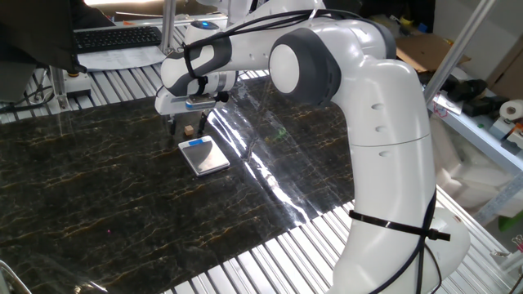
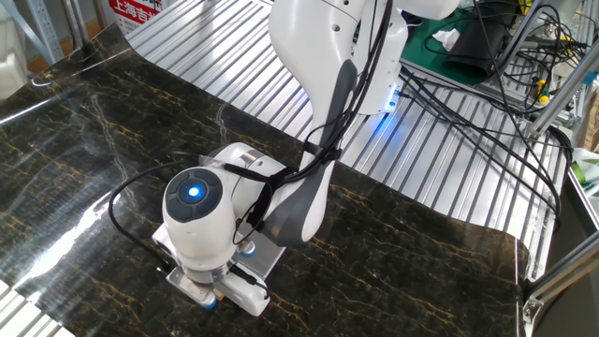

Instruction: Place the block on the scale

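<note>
The block (image 1: 188, 129) is a tiny tan cube on the dark marbled mat, just behind the scale. The scale (image 1: 203, 155) is a flat silver square with a blue strip on its far edge. My gripper (image 1: 187, 126) hangs over the block, open. Its dark fingers (image 1: 172, 124) stand one on each side of the cube with gaps between. In the other fixed view the arm's wrist (image 2: 198, 217) covers the gripper and the block, and only a corner of the scale (image 2: 269, 256) shows beneath it.
The dark marbled mat (image 1: 98, 196) covers the ribbed metal table (image 1: 270, 257). A keyboard (image 1: 118, 37) lies at the back. Cables (image 2: 449, 122) trail across the table behind the arm's base. A metal frame post (image 1: 167, 24) stands behind the gripper.
</note>
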